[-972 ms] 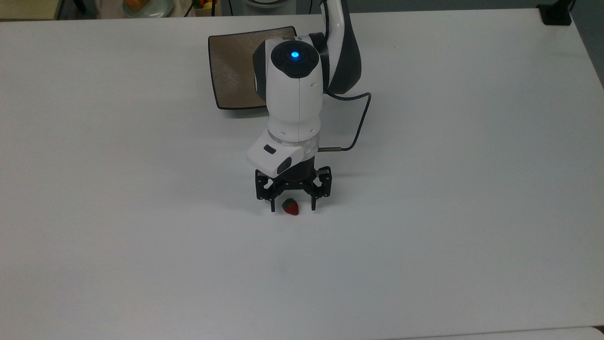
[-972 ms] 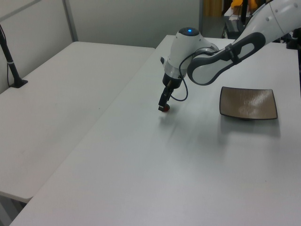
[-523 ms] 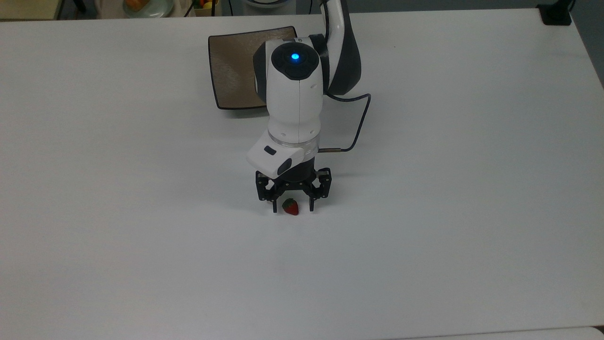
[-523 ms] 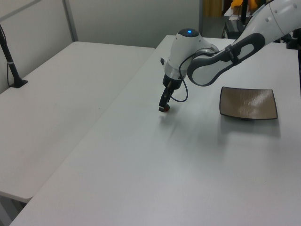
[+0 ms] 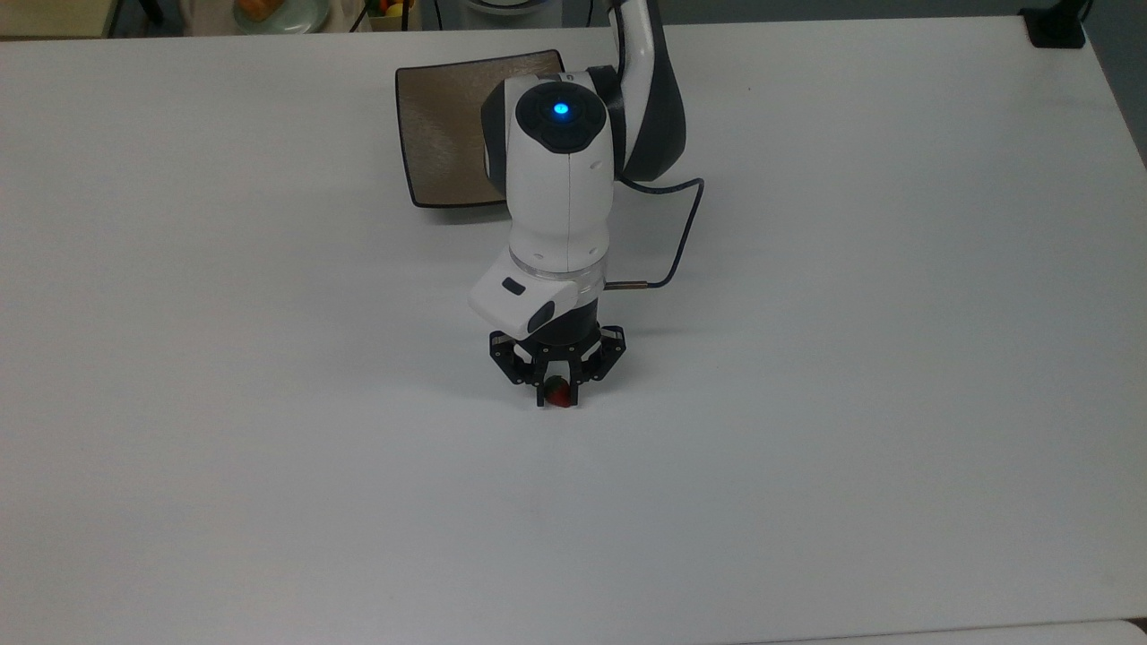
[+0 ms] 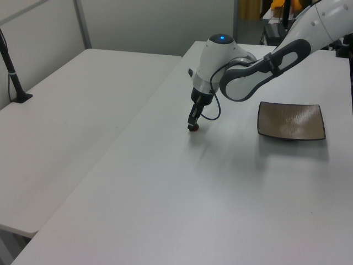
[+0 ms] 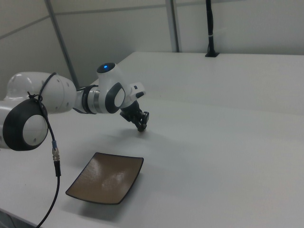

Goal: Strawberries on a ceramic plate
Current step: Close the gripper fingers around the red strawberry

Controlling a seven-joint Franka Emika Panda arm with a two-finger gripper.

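Gripper (image 5: 556,395) is seen low over the white table (image 5: 851,376), roughly mid-surface, fingers drawn in tight against the strawberry (image 5: 557,391). A second ago the fingers stood wide on either side of the fruit; half a second ago they were partly drawn in; now they are closed onto it. In the top view only a sliver of red and green is left visible between the black fingertips. In the left view a red speck is noted at the gripper (image 6: 192,127) tip, at table level, so the fruit is judged not yet lifted. The arm itself has barely shifted.

Ceramic plate (image 5: 448,125) is found near the far edge of the table in the top view, well apart from the fruit, partly hidden under the arm. It is also seen bare in the left view (image 6: 290,120) and right view (image 7: 107,176).

Judged meaning: the grasp is just made; lift and carry to the plate remain. A fruit this small could slip or be squeezed, so grip security is doubted until it is raised.
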